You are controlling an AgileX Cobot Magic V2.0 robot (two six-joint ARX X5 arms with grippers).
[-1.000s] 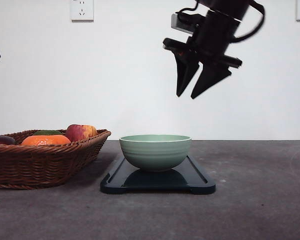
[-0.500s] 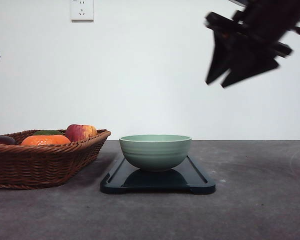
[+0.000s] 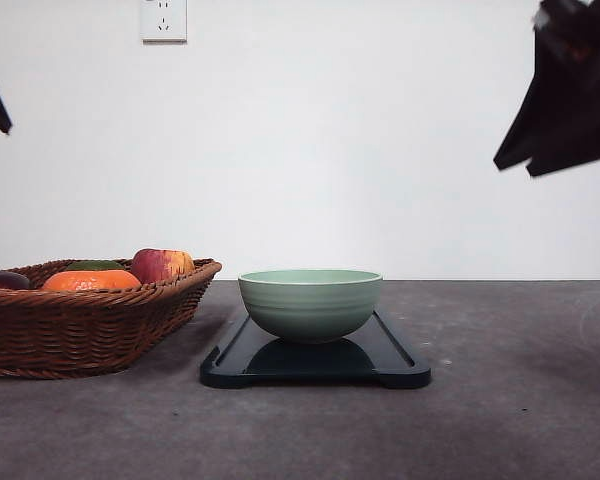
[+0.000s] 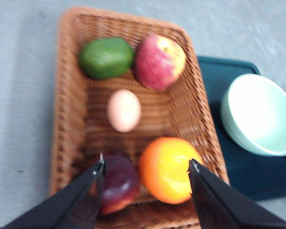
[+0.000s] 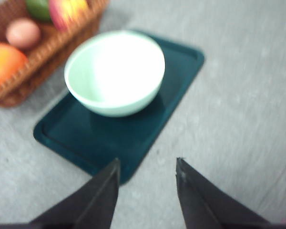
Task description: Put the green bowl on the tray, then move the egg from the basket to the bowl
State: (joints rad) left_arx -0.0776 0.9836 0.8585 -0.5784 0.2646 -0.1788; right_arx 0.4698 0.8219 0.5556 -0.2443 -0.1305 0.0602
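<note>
One green bowl (image 3: 311,303) on tray (image 3: 392,352) | one egg (image 4: 124,110) in basket (image 4: 66,95) | both tools gape, empty

The front view sits low, near table height, and faces forward to a white wall, seeing the green bowl (image 3: 311,303), the tray (image 3: 315,362) and the basket (image 3: 88,313) side-on; the left wrist view looks steeply down from above into the basket (image 4: 71,119), with bowl (image 4: 257,114) and tray (image 4: 214,76) at its edge. The right wrist view looks down at a slant over the bowl (image 5: 115,71) on the tray (image 5: 109,136), catching a basket (image 5: 47,45) corner; all three views share bowl, tray and basket.
</note>
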